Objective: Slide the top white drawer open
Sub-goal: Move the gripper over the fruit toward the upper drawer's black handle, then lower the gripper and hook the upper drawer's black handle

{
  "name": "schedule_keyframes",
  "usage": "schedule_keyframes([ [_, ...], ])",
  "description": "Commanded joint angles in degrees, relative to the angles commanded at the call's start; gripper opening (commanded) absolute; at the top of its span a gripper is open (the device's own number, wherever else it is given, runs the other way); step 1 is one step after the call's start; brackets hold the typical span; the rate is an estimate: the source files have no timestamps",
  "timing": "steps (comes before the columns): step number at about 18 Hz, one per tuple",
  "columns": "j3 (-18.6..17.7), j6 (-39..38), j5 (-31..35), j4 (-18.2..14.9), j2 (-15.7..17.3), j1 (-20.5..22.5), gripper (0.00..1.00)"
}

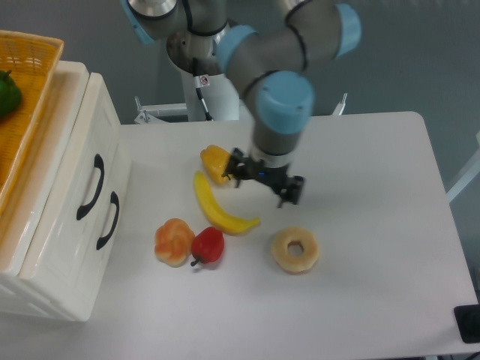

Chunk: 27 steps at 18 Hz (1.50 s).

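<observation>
The top white drawer (75, 154) is the upper of two glossy fronts on the white cabinet at the left. It is shut flush, and its curved black handle (90, 187) faces the table. The lower drawer's handle (109, 220) sits just beside it. My gripper (262, 180) hangs over the middle of the table, well to the right of the cabinet. It is open, with nothing between its fingers. One fingertip (234, 169) is close to a yellow pepper (215, 160).
A banana (218, 211) lies just left of and below the gripper. A red pepper (208, 245), an orange pastry (173, 241) and a ring donut (295, 250) lie nearer the front. An orange wicker basket (34, 112) holding a green pepper (7, 91) sits on the cabinet.
</observation>
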Motion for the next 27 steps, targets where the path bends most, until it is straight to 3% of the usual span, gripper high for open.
schedule_keyframes([
  [5, 0.09, -3.61, -4.66, -4.39, 1.06, -2.56, 1.0],
  [9, 0.35, -8.35, -10.2, -5.98, 2.11, -4.05, 1.0],
  [15, 2.19, -13.28, -16.36, -6.07, 2.29, -5.72, 1.0],
  [27, 2.9, -15.75, -18.74, -5.72, 0.88, -8.18, 1.0],
])
